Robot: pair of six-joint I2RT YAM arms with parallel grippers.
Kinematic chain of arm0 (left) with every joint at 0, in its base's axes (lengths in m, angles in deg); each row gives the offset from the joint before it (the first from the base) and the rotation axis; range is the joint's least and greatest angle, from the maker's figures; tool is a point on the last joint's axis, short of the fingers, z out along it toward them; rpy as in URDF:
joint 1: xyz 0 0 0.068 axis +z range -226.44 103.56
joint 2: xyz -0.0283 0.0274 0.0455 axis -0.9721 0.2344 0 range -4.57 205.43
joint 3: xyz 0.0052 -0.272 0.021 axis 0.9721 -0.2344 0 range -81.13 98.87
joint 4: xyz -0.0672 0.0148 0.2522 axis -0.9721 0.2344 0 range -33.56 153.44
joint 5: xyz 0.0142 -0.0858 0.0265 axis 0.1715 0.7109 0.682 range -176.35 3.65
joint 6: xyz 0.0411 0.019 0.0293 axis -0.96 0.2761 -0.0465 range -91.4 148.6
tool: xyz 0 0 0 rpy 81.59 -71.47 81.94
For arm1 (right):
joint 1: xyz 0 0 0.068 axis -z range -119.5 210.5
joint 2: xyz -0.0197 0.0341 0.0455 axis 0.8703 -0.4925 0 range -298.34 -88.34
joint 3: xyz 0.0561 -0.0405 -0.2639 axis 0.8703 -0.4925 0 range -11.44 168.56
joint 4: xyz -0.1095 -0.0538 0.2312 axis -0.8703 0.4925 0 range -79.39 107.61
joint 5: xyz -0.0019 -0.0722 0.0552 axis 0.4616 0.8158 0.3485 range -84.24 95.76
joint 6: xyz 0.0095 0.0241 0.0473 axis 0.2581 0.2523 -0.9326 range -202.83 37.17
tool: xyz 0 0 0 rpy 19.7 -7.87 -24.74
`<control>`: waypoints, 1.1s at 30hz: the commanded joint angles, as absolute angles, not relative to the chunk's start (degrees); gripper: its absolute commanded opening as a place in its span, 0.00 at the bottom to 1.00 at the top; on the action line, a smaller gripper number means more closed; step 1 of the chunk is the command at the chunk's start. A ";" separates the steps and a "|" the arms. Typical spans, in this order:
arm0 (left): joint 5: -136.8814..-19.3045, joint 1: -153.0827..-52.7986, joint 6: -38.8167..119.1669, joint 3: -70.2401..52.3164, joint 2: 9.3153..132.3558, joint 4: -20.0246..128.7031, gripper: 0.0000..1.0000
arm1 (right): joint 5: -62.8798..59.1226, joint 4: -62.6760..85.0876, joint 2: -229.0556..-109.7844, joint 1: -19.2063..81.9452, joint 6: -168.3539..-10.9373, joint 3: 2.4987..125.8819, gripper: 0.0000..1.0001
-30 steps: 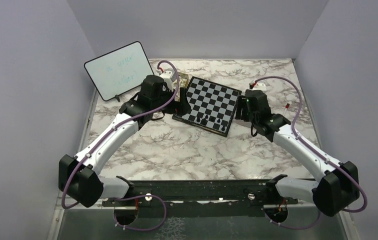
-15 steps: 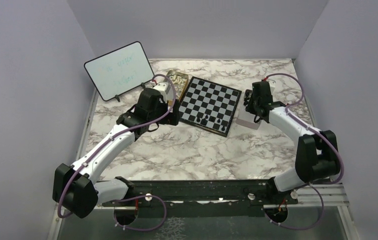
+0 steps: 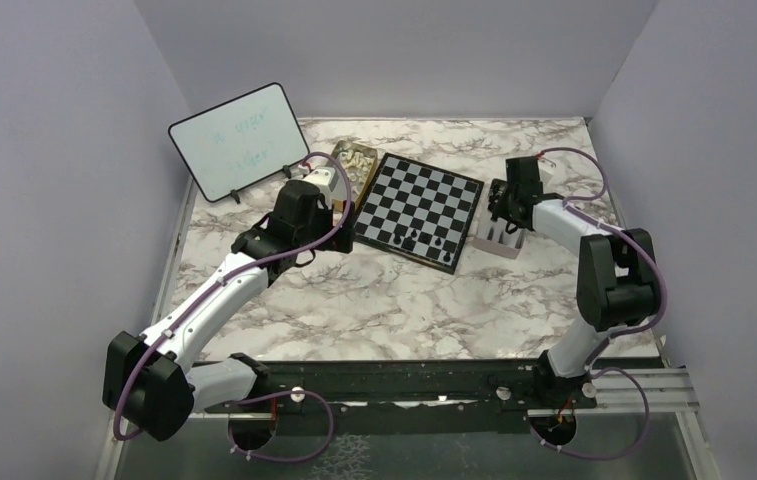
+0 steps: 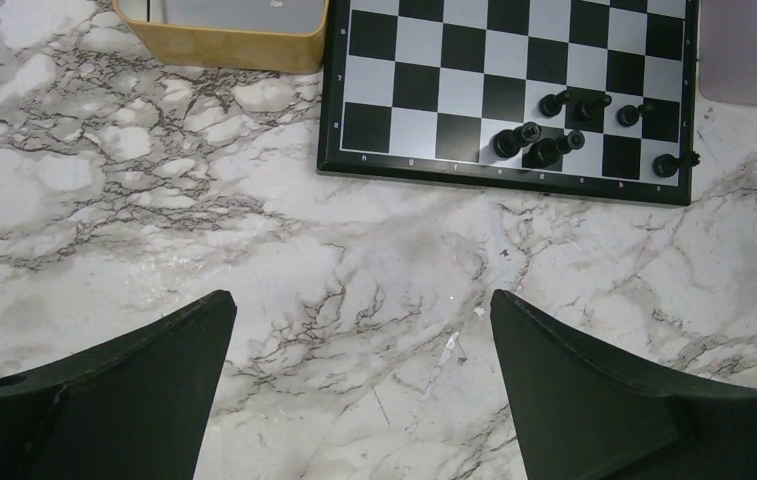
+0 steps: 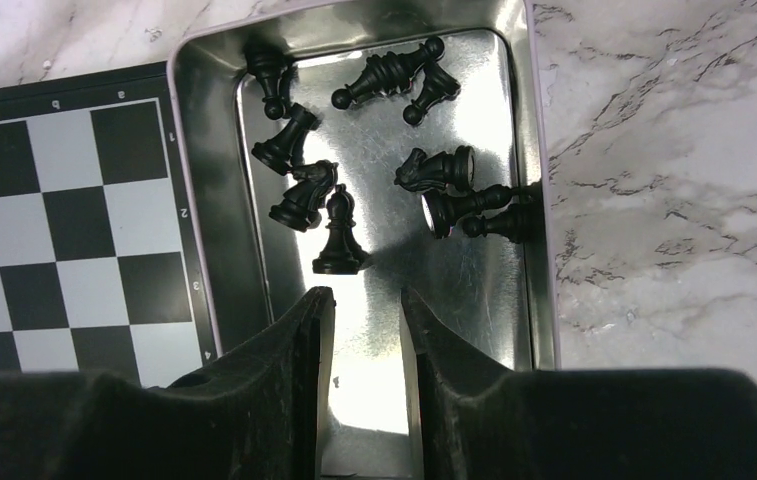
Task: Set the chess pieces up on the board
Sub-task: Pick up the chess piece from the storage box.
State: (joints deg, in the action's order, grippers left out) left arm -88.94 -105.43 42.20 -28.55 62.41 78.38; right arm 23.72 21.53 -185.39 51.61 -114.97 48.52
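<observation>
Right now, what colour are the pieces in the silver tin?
The pieces are all black; clearest in right wrist view.

Your top view sits high behind the arm bases and looks down and forward over the whole table (image 3: 374, 300) from far off. Your left wrist view looks down from nearer, with the left fingers (image 4: 124, 390) at its bottom corners and the board (image 4: 514, 90) along its top. Your right wrist view hangs close over the silver tin (image 5: 216, 200), with the right fingers (image 5: 294, 360) at the bottom. All three share the board's edge beside that tin. The left wrist view catches only the tin's corner.
</observation>
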 commanded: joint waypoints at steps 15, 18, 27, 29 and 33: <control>-90.84 -105.27 40.73 -28.31 61.53 77.89 0.99 | 19.70 15.26 -192.60 52.50 -116.46 51.06 0.37; -90.60 -105.27 40.72 -28.22 61.65 77.95 0.99 | 18.96 15.50 -193.67 52.50 -115.63 51.35 0.36; -90.18 -105.27 40.64 -27.97 62.17 78.02 0.99 | 18.77 16.35 -193.13 52.50 -111.42 51.00 0.26; -90.01 -105.27 40.66 -27.96 62.30 78.05 0.99 | 18.69 16.63 -192.16 52.47 -109.98 50.75 0.24; -89.87 -105.27 40.65 -28.20 62.18 78.06 0.99 | 19.22 17.99 -189.32 52.49 -106.77 49.95 0.23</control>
